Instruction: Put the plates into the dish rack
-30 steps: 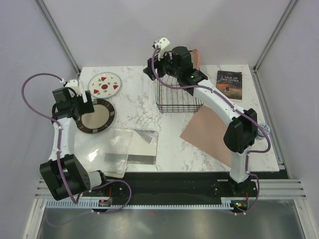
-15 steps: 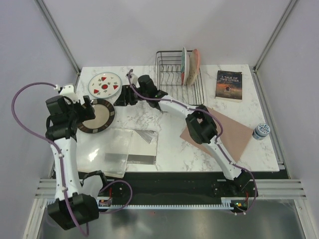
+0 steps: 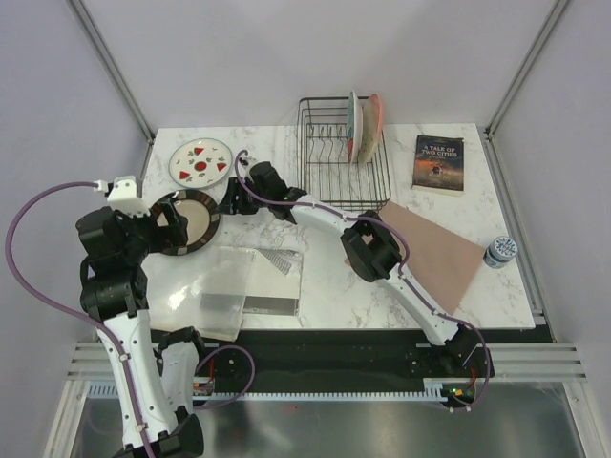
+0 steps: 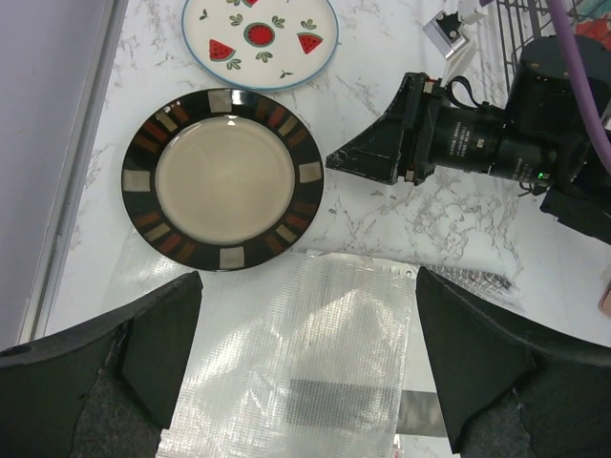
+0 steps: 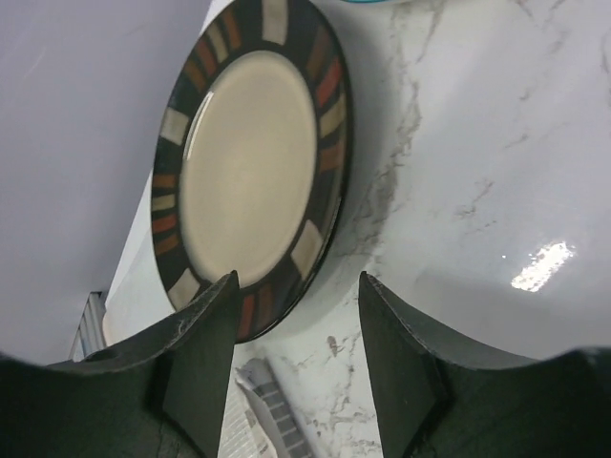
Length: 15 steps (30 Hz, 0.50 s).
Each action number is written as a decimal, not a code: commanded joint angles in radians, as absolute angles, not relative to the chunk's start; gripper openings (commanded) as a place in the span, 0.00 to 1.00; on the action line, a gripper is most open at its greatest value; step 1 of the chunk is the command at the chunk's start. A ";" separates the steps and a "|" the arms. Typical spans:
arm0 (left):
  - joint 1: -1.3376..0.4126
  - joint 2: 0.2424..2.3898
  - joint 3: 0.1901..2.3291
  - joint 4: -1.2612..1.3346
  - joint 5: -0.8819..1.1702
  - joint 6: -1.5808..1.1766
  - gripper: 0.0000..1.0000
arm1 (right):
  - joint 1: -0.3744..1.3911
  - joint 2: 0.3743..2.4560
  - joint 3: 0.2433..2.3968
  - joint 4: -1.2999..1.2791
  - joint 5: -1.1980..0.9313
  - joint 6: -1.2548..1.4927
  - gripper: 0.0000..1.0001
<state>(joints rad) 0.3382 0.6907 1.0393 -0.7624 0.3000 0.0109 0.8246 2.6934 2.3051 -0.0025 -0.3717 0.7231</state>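
The dark-rimmed, cream-centred plate lies flat at the table's left, with the white plate with red fruit marks behind it. Two plates stand on edge in the black wire dish rack at the back. My right gripper is open and low, just right of the dark-rimmed plate, whose near rim lies before its left finger. My left gripper is open and empty, held high over a clear plastic bag. The left wrist view shows both flat plates.
A dark paperback book lies at the back right. A pinkish-brown mat lies right of centre under my right arm. A small tin stands at the right edge. The clear plastic bag covers the near-left table.
My right arm has left the rack, where two plates now stand, and has swung left and down to the dark-rimmed plate. My left arm has lifted and drawn back.
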 commanded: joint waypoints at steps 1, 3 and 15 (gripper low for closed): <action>0.339 0.677 1.097 -0.799 0.345 -0.017 1.00 | 0.857 2.724 2.375 -0.035 -0.264 0.750 0.59; 0.339 0.673 1.098 -0.802 0.347 -0.015 1.00 | 0.864 2.740 2.378 -0.040 -0.246 0.756 0.59; 0.336 0.618 1.085 -0.854 0.380 -0.021 1.00 | 0.900 2.796 2.387 -0.025 -0.227 0.752 0.55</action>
